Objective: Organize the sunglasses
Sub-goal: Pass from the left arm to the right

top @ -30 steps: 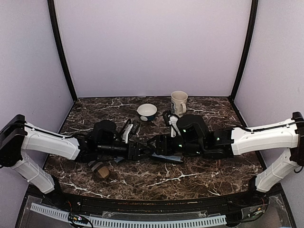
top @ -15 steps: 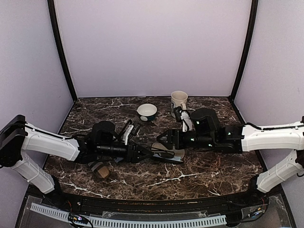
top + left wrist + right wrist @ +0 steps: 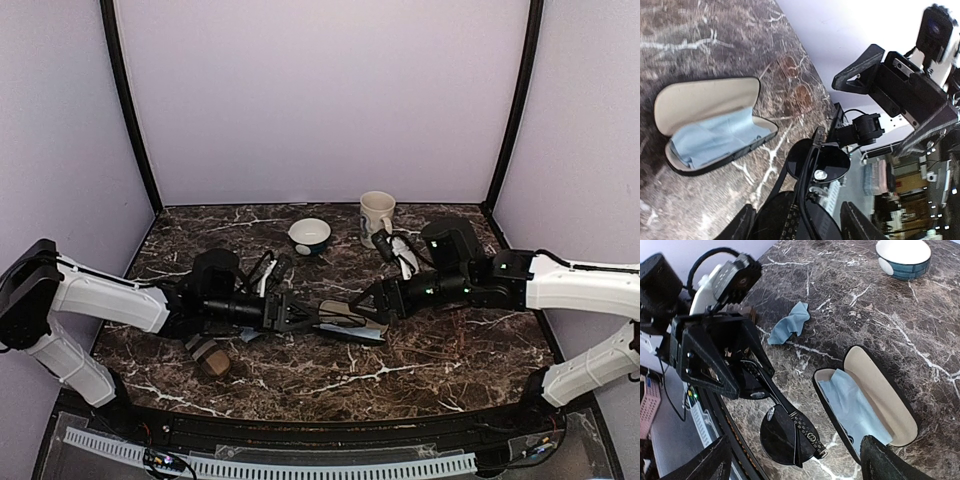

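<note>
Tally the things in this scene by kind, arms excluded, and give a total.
sunglasses: 2
cases: 2 (open case, brown case)
blue cloths: 2 (loose cloth, cloth in the open case)
bowl: 1
mug: 1
Total: 8

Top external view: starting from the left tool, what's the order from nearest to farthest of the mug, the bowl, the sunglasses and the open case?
1. The sunglasses, gripped in the left tool itself.
2. The open glasses case, just to its right.
3. The bowl, behind, mid-table.
4. The mug, farthest, back right.
</note>
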### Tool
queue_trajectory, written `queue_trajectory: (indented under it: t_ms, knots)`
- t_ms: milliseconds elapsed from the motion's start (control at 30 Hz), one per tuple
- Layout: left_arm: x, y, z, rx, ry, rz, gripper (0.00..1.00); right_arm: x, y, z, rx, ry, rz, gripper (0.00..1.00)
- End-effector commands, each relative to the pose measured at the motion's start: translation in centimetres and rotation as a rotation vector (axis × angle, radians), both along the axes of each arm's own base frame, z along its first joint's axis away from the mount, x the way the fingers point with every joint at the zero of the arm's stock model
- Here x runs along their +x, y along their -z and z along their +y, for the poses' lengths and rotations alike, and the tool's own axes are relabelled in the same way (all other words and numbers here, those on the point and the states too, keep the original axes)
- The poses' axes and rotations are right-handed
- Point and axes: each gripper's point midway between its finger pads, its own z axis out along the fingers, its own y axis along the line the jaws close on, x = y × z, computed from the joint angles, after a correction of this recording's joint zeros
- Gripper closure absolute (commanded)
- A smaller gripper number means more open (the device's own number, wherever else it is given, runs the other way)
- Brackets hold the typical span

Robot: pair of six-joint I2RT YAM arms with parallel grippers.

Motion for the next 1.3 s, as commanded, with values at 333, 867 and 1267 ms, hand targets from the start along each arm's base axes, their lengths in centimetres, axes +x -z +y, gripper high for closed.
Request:
queue_trajectory:
  t_ms: [333, 867, 1267]
  knots:
    - [-1.1, -1.4, -1.8, -0.054, 0.112, 0.290, 1.00, -2.5, 2.3, 1.7, -0.272, -0.291, -0.206, 0.11]
    - [-1.6, -0.8, -2.2, -0.039, 0.157, 0.344, 1.00, -2.6, 4.0, 4.4, -0.422, -0.375, -0.295, 0.31]
    - [-1.8, -0.7, -2.1, -0.045, 0.160, 0.359, 1.00, -2.7, 4.6, 4.8, -0.453, -0.373, -0.313, 0.43]
